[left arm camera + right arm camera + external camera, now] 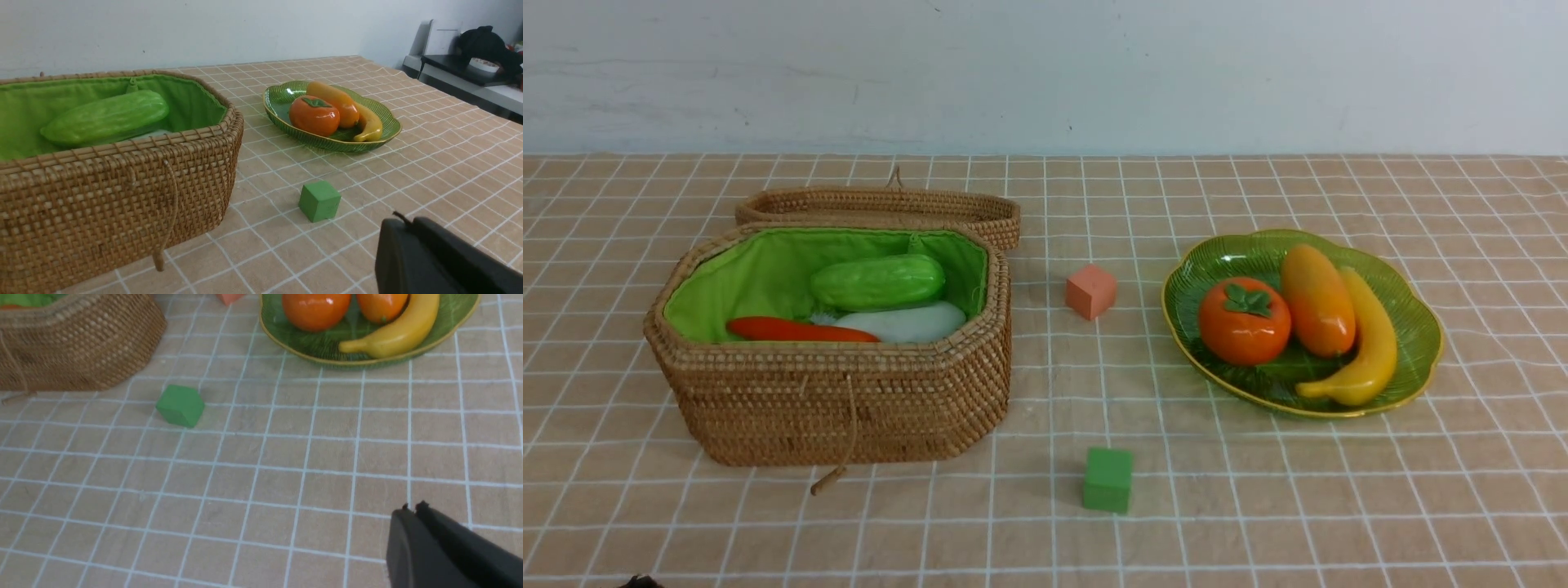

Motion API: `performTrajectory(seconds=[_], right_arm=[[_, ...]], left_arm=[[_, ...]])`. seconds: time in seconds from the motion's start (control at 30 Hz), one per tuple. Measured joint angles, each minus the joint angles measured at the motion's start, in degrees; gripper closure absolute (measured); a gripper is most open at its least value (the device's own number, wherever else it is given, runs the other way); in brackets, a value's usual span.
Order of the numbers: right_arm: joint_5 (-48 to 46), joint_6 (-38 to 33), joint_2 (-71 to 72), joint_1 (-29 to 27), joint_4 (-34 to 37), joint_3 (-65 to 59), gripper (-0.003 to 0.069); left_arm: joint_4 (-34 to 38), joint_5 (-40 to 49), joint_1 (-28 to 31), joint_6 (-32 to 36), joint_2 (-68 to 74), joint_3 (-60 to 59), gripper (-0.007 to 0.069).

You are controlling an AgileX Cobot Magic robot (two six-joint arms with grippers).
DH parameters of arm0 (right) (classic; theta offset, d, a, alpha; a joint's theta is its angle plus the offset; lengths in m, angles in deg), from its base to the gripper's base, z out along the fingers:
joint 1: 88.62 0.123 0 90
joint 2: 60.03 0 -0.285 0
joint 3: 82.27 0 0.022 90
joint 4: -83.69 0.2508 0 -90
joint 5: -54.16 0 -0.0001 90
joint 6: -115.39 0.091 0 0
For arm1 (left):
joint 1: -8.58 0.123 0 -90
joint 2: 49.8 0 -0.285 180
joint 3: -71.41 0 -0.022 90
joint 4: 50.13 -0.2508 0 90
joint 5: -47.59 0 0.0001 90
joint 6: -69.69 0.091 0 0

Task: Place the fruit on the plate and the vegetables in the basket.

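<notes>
The left gripper [402,220] has its black jaws pressed together with nothing between them, hanging above the checked tan cloth of the bench [1258,490] well left of the small green cube [1108,479]. The right gripper [410,509] is likewise closed and empty, above bare cloth well apart from that cube. Taking the green cube as the landmark: the large octagonal tan wicker basket [849,400] with bright green lining stands just to its left, lid folded back behind, cord loop hanging down the front wall. Inside lie the light green ridged gourd [878,282], the white radish [907,324] and the red-orange carrot [796,330]; the eggplant cannot be made out. Beyond the cube sits a small salmon cube [1091,291]. To the cube's right and farther back rests the wide translucent green glass plate [1417,327] with a yellow rim, carrying the squat orange persimmon [1245,320], the oval orange-yellow mango [1317,300] and the curved yellow banana [1368,347], side by side and touching.
</notes>
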Motion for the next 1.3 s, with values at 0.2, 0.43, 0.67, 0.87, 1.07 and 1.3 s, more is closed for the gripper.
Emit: performTrajectory(seconds=[0.2,0.43,0.67,0.87,1.07,1.3], right_arm=[[12.68,0.23,3.44,-9.97,-5.11,-9.13,0.0677],[32.21,-2.32,12.2,-29.79,-0.72,-26.58,0.0678],[29.88,-9.87,18.6,-32.98,0.38,-31.11,0.0678],[29.31,-15.36,18.63,-32.98,2.93,-30.97,0.0678],[29.21,-15.69,18.63,-32.98,3.16,-30.92,0.0676],[29.21,-15.69,18.63,-33.02,3.34,-30.92,0.0675]], left_arm=[[-0.06,0.61,0.0,0.0,0.0,0.0,0.0603],[-0.06,0.86,0.0,0.0,0.0,0.0,0.0596],[-0.2,1.04,0.0,0.0,0.0,-0.04,0.0585],[-0.2,1.1,0.0,0.0,0.0,-0.04,0.0578],[-0.2,1.1,0.0,0.0,0.0,-0.04,0.057],[-0.2,1.1,0.0,0.0,0.0,-0.04,0.0564]])
